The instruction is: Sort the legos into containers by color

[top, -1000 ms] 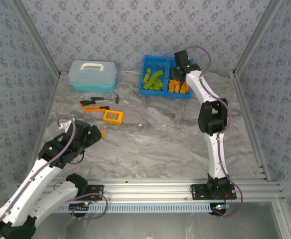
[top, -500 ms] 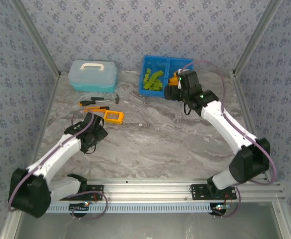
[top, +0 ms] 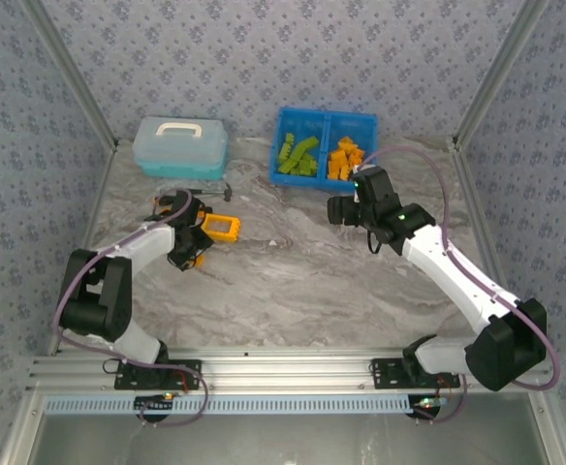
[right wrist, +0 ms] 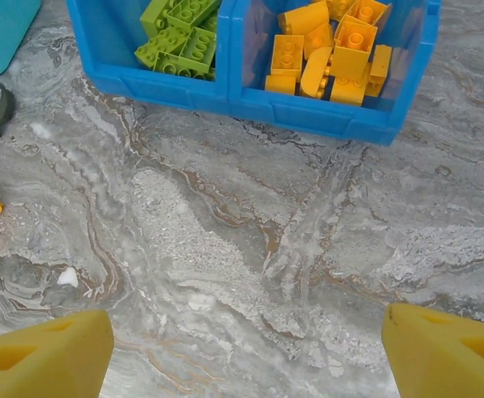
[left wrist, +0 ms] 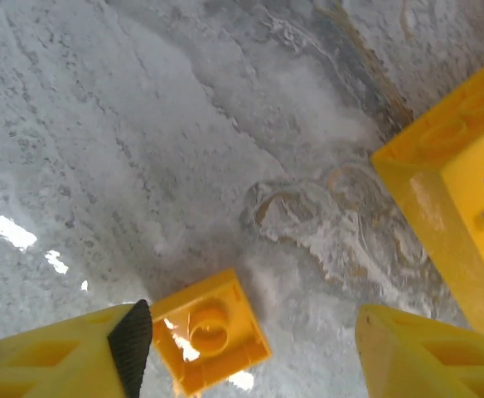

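My left gripper (left wrist: 250, 336) is spread astride a small orange brick (left wrist: 209, 336), the orange frame (left wrist: 441, 215) edging close. My right gripper (right wrist: 246, 340) gapes wide over open tabletop (right wrist: 225, 249), the blue tray (right wrist: 308, 112) rim ahead.

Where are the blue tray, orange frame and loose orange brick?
blue tray (right wrist: 308, 112): right wrist view, front wall
orange frame (left wrist: 441, 240): left wrist view, near bar
loose orange brick (left wrist: 209, 340): left wrist view, top

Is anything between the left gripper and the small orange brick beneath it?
Nothing visible does. The brick lies on bare table between the left gripper's spread fingers, close to one of them. The orange frame sits off to the side, clear of the gap.
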Available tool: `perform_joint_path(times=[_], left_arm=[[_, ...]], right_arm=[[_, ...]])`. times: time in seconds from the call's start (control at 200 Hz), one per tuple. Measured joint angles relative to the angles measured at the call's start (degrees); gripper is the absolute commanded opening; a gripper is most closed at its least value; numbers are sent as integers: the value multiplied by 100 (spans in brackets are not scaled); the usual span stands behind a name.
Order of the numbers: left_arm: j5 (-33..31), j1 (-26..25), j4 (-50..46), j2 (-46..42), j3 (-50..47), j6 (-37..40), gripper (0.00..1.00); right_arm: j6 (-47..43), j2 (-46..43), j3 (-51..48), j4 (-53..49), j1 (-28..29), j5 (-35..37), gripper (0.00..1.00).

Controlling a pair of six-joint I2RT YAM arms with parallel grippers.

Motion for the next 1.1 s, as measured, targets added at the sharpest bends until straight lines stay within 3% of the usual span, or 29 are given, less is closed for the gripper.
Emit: perform_joint_path(times=[0.23,0.505,0.665,0.974,1.104], left_arm=[[-22,28,-57,70,-22,-4,57],[-109,37,-190,186,-125,162,35],[-164,37,-358,177,-24,326,16],[-61,2,-940,-247,181,404,4],[-37,-472,-1143,-474,999,352,5]], right_arm=[[2,0,0,-13,2,26,88],[13,0,0,-15,66,96,88],[55,0,0,-15,92,149,88],[160,-15,0,-55,186,247,88],[334,-260,-33,-221,280,369,89]])
